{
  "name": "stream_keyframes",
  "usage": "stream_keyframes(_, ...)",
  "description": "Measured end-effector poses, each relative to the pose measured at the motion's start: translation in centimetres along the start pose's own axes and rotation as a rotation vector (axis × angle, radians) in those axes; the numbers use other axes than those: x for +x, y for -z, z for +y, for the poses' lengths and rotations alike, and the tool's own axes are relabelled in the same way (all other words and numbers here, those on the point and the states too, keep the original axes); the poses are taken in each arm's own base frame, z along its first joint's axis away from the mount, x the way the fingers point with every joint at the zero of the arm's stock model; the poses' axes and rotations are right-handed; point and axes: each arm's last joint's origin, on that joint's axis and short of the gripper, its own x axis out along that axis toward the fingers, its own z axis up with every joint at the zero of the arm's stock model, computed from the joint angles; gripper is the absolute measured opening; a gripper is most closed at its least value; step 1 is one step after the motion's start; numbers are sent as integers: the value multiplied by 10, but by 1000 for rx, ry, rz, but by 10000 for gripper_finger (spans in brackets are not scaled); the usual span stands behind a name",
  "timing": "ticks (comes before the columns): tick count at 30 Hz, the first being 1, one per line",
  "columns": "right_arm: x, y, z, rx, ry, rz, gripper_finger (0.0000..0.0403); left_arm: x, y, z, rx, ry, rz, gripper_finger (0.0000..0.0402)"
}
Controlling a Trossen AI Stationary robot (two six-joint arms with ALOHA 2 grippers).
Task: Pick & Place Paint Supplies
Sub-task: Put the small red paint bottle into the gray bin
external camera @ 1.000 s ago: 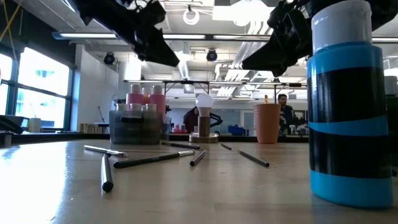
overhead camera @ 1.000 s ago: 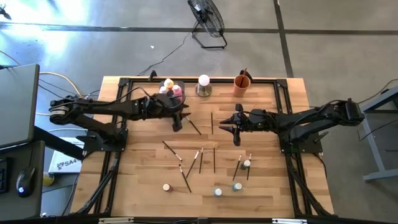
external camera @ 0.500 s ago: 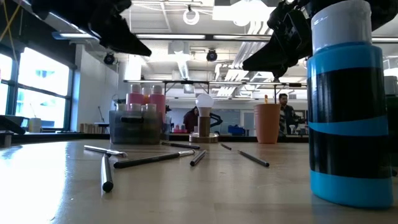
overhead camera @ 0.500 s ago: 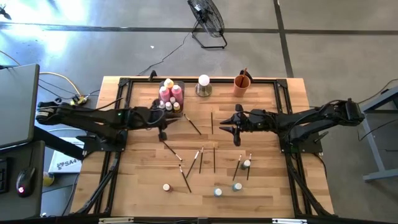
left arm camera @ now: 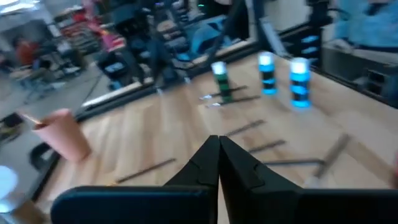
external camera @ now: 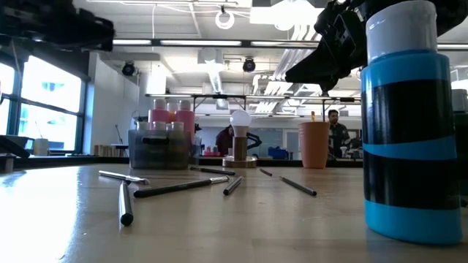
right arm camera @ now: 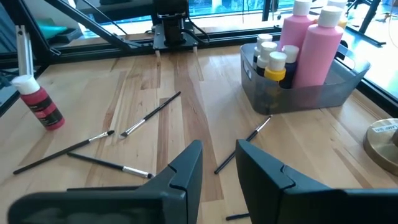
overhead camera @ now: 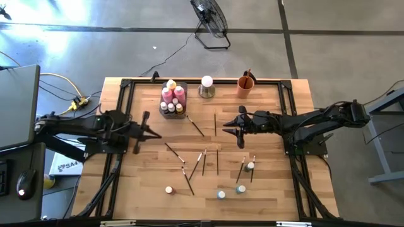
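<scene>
My left hand (overhead camera: pixel 146 130) is closed and empty, over the light wooden table (overhead camera: pixel 265 189) in front and slightly left of the grey rectangular plastic tray (overhead camera: pixel 172 107). My right hand (overhead camera: pixel 231 128), fingers apart and empty, hovers right of the tray. Pink paint bottles (overhead camera: pixel 179 94) stand in the tray; thin dark-handled paintbrushes (overhead camera: pixel 203 161) lie scattered nearer the front.

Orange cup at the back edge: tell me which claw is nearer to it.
Right. The right claw hangs over mid-table, just in front of the orange cup. The left claw sits far off near the table's left side, shut and empty.
</scene>
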Motion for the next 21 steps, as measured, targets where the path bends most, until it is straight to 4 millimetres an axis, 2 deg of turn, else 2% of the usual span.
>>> stream_keyframes(6,0,0,0,0,0,-3,91,-15,17,-13,-157,165,15,1)
stream_keyframes(10,0,-1,0,0,0,-9,91,-17,18,-17,-207,270,-23,1)
stream_keyframes(21,0,-1,0,0,0,-8,91,-1,15,-17,-208,373,-50,1)
